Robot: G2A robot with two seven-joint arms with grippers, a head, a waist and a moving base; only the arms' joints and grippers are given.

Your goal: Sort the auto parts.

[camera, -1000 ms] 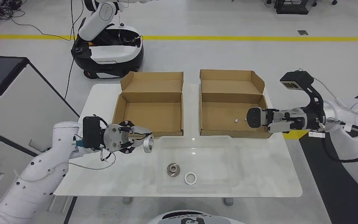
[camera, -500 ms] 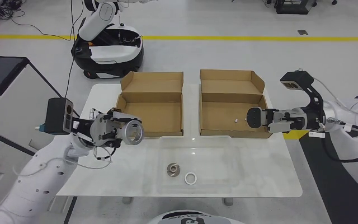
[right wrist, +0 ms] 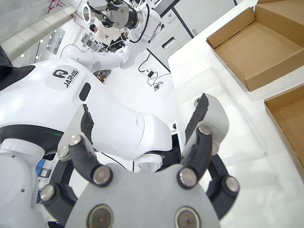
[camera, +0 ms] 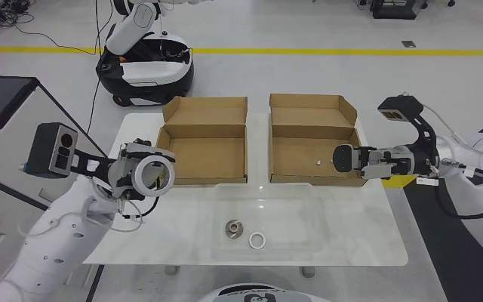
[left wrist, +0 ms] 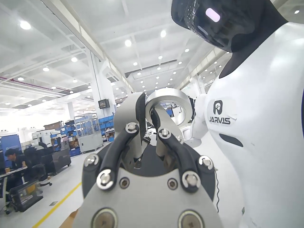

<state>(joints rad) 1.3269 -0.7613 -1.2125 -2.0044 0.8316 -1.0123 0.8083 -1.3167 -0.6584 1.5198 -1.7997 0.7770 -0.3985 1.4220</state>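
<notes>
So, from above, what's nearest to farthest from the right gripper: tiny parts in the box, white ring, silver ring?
1. Tiny parts, in the right box, beside the right gripper.
2. White ring, in the clear tray.
3. Silver ring, far left, in the left gripper.

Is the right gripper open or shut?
Open: the right gripper has its fingers spread wide, with nothing between them.

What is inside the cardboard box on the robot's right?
Two small grey parts lie on the floor of the right cardboard box. The right pincer hangs over its side, hiding a strip of floor beneath.
</notes>
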